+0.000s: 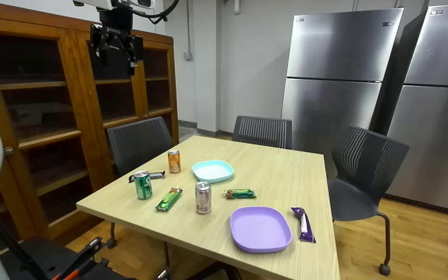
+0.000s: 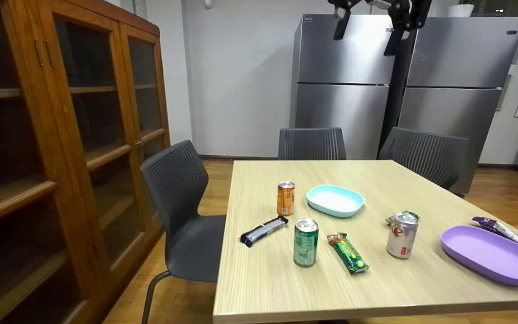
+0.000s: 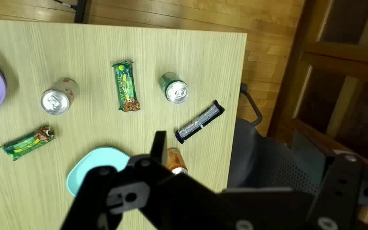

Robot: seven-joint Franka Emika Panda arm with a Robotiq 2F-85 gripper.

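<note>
Black two-fingered gripper [image 2: 366,42] hangs high over a pale wood-grain table [image 1: 278,167], its fingers spread wide

Containers on the tabletop include a turquoise plastic plate [image 1: 213,170] and a lilac plastic plate [image 1: 261,229], both shallow with rounded corners and raised rims, their smooth insides showing. Three drink cans stand upright: a green cylindrical metal can [image 1: 143,186], a silver cylindrical metal can [image 2: 403,235] with red lettering, and an orange cylindrical metal can [image 1: 174,162]; what is inside them cannot be seen. Shelves show through the glass doors of a brown wooden cabinet [image 1: 86,116], any contents too dark to tell.

The orange can is nearest the fingertips in the wrist view, where the gripper hides part of it. It stands between the turquoise plate and a flat black-and-silver wrapped bar [image 3: 200,122], just beside the bar, on the side of the table by a dark grey chair [image 2: 176,180] with a perforated back. Its side is glossy orange with a pale patch low down, under a silver rim and lid. Its long axis is vertical, lid up, while the black-and-silver bar lies flat, slanting to that side's edge
</note>
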